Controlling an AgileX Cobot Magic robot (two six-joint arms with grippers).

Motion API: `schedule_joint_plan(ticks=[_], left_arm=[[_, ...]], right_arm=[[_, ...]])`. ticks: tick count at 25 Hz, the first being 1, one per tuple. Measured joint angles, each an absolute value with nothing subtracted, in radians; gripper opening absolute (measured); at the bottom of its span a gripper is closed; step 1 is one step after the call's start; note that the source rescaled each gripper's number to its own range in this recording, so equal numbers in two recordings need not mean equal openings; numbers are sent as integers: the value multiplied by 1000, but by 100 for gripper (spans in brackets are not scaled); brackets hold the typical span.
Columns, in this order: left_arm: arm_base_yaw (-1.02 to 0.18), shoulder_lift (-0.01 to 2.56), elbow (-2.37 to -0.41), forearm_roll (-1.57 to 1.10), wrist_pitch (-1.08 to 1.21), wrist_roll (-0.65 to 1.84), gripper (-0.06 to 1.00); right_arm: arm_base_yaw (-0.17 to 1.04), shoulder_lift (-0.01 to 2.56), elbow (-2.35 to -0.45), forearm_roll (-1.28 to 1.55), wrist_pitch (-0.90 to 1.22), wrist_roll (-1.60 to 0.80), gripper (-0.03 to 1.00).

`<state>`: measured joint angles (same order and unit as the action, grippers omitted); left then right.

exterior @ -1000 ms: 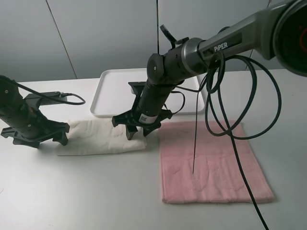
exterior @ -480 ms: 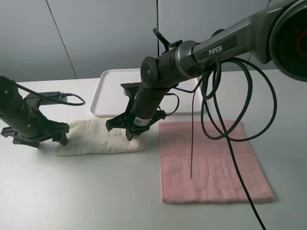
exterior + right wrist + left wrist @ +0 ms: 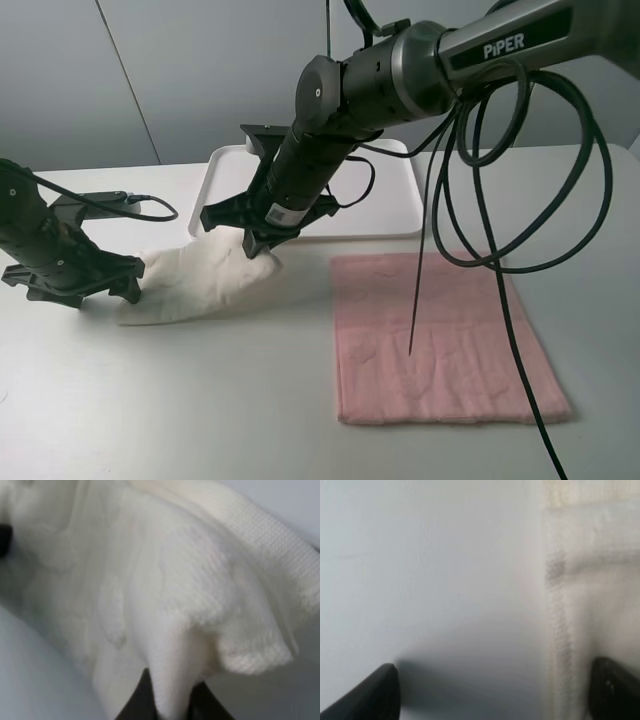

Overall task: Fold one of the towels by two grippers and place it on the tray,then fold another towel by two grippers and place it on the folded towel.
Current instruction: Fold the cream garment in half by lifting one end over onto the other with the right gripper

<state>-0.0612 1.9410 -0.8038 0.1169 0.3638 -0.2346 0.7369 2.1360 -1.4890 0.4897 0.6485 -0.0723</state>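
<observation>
Right gripper (image 3: 262, 244) jaws clenched on white towel (image 3: 190, 285); left gripper (image 3: 82, 290) jaws spread wide.

Left arm (image 3: 30, 230): I hold it low at the left of the high view, wrist bent down. Its gripper (image 3: 78, 292) faces downward with both fingers (image 3: 375, 697) spread wide apart. Right arm (image 3: 420, 70): I reach across the middle, forearm slanting down and leftward. Its gripper (image 3: 258, 243) points down, higher than the left one, fingers (image 3: 142, 700) pinched together on a towel (image 3: 190, 285) fold.
</observation>
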Motion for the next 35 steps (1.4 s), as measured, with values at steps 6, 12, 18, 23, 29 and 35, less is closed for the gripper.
schedule_joint_plan(ticks=[6,12,18,23,29,35], left_arm=[[-61,1941,-804,117,364,-235,97],[-61,1941,-804,113,364,-235,97],[-61,1941,-804,110,364,-235,97],[-60,1941,-804,110,364,-235,97],[-60,1941,-804,109,364,-235,97],[-60,1941,-804,109,364,-235,97]], right_arm=[[737,2132,-1489,638,676,-151,5],[737,2178,-1489,874,667,-274,5],[737,2229,-1489,1114,669,-437,5],[737,2258,-1489,1236,677,-511,5],[740,2301,-1489,1341,679,-588,5],[746,2331,-1489,1484,679,-681,5]])
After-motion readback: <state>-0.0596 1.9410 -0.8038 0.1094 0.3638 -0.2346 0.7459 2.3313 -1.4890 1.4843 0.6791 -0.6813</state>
